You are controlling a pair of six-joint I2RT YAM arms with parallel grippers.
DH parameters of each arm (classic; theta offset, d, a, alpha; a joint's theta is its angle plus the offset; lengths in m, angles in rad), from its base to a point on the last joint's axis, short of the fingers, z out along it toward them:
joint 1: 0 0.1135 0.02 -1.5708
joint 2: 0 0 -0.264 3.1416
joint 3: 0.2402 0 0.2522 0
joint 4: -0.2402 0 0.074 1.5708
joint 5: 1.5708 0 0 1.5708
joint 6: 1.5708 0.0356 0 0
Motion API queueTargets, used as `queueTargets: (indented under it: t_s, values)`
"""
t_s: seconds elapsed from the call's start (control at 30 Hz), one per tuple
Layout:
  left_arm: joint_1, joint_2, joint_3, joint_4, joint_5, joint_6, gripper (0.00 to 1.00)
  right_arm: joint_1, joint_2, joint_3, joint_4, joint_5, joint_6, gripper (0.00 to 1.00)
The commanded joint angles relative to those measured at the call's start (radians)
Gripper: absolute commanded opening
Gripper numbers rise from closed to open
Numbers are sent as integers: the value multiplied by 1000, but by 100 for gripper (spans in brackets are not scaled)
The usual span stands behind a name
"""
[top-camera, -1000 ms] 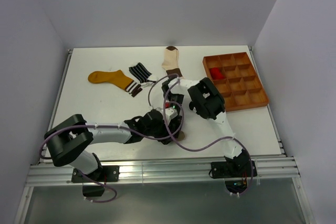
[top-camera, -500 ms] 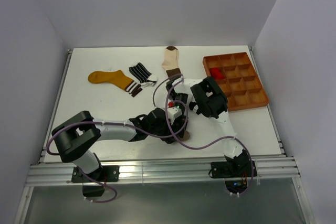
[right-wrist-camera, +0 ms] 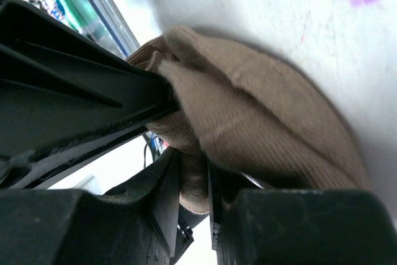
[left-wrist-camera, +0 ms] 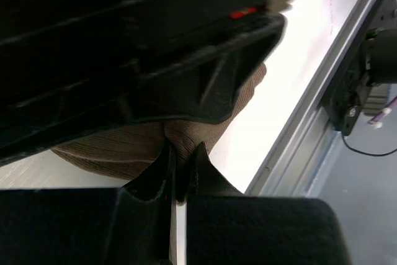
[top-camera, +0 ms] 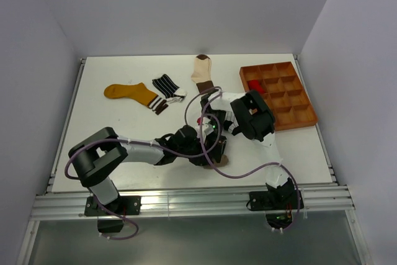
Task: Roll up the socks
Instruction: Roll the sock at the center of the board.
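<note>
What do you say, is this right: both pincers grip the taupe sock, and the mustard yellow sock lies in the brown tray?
Not quite. The mustard yellow sock lies on the table, far left of the brown tray, as the top view shows. The left pincer and right pincer do grip the taupe sock.

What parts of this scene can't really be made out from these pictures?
- Taupe sock: overhead, mostly under left gripper and right gripper.
- Its full shape: wrist views, black fingers block it.
- Red sock in the tray: overhead, too small for detail.
- White item beside the striped sock: too small to identify.
</note>
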Motion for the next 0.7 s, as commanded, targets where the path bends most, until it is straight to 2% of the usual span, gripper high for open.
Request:
queueTargets:
  t_s: [0.0, 0.23, 0.53, 0.63, 0.67]
  values:
    - [8, 62, -36, -127, 49, -53, 0, -20, -49, -21, 293, 60, 16, 26]
    - [105, 39, -91, -129, 159, -97, 0, -102, -182, -36, 359, -43, 50, 36]
    - [186, 98, -42, -196, 267, -142, 0, -237, -368, -96, 436, -133, 55, 37]
    - [217, 117, -30, -202, 331, -181, 0, -274, -440, -156, 506, -127, 40, 37]
    - [235, 124, -23, -207, 363, -189, 0, -279, -510, -212, 538, -97, 33, 37]
